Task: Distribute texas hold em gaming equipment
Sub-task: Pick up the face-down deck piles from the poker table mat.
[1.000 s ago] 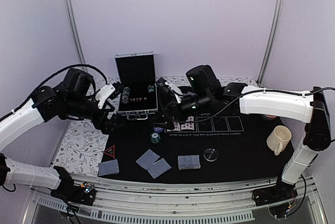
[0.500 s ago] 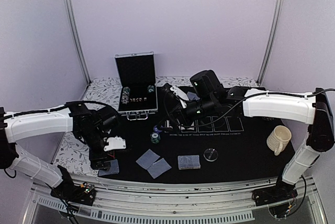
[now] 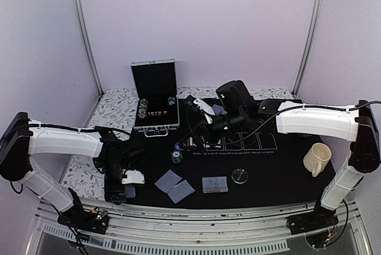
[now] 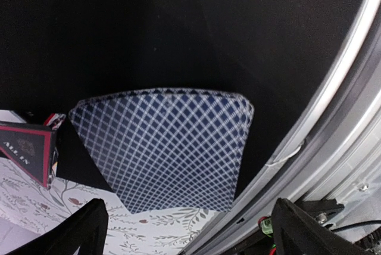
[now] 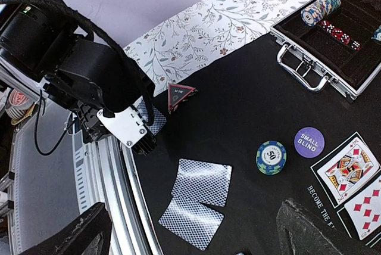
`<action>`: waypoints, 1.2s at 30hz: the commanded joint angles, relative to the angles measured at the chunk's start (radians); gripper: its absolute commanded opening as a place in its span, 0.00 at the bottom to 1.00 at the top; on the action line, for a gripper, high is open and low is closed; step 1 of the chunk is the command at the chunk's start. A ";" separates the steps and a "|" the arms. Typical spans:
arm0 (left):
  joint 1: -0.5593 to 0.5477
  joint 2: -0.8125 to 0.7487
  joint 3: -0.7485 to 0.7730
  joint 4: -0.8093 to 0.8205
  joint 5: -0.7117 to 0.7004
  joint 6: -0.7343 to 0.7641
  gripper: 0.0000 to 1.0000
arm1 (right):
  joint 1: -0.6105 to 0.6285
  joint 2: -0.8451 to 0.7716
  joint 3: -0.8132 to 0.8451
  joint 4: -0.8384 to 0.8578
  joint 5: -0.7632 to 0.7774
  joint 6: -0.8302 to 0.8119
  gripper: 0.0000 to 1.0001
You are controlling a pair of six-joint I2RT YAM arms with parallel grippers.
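A playing card (image 4: 166, 145) with a blue patterned back lies at the mat's near-left corner. My left gripper (image 4: 190, 240) hovers open right above it, nothing between its fingers (image 4: 80, 231). The red triangle marker (image 4: 27, 151) lies just beside that card. Two overlapping face-down cards (image 3: 174, 186) and another card pile (image 3: 214, 184) lie along the mat's front, with a clear disc (image 3: 240, 176) to their right. My right gripper (image 3: 195, 131) hangs open and empty above the mat, over a green-blue chip stack (image 5: 271, 156) and a purple small-blind disc (image 5: 309, 142).
An open metal case (image 3: 155, 97) with chips and dice stands at the back left. Face-up cards (image 5: 348, 168) lie in the mat's printed rectangles. A cream mug (image 3: 316, 159) stands at the right. The table's metal front rail (image 4: 333, 106) runs close to the left gripper.
My left arm has swung from near the case down to the mat's near-left corner, over the card. The right arm has barely moved.
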 commanded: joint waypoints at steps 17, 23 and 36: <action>0.008 0.071 0.058 0.021 0.044 0.033 0.85 | 0.002 -0.076 -0.051 0.028 0.002 -0.018 0.99; 0.019 0.092 0.059 0.034 0.017 0.034 0.84 | 0.002 -0.081 -0.057 0.035 0.000 -0.016 0.99; 0.023 0.147 0.062 0.066 -0.004 0.036 0.82 | 0.003 -0.102 -0.073 0.044 -0.005 -0.017 0.99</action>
